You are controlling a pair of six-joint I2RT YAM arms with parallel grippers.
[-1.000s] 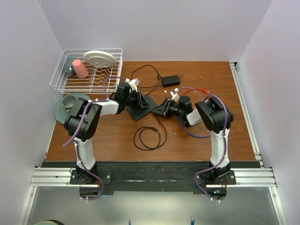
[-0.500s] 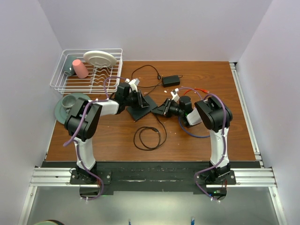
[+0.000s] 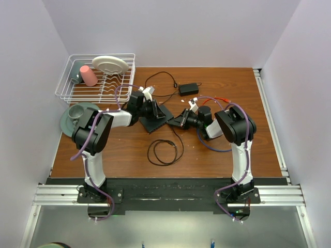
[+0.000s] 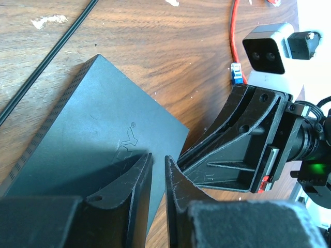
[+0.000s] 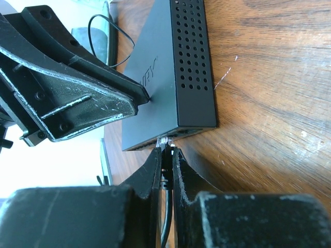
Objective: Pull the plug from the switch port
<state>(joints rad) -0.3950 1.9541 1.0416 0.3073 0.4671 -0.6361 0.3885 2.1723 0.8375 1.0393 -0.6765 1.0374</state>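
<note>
The switch [image 3: 155,120] is a flat matte-black box on the wooden table, also seen in the left wrist view [image 4: 98,134] and the right wrist view [image 5: 168,88]. My left gripper [image 3: 156,110] is shut and empty, its tips [image 4: 157,159] resting on the switch's top near one corner. My right gripper [image 3: 179,121] is shut on the plug [image 5: 166,142], whose clear tip sits at the switch's port edge. The plug's black cable [image 5: 165,227] runs back between the fingers to a coil [image 3: 165,151] on the table.
A small black power brick [image 3: 189,88] with a thin cord lies behind the switch. A white wire dish rack [image 3: 95,77] with a plate and cups stands at the back left, with a green plate [image 3: 77,113] below it. A red cable [image 4: 235,31] lies near the right arm.
</note>
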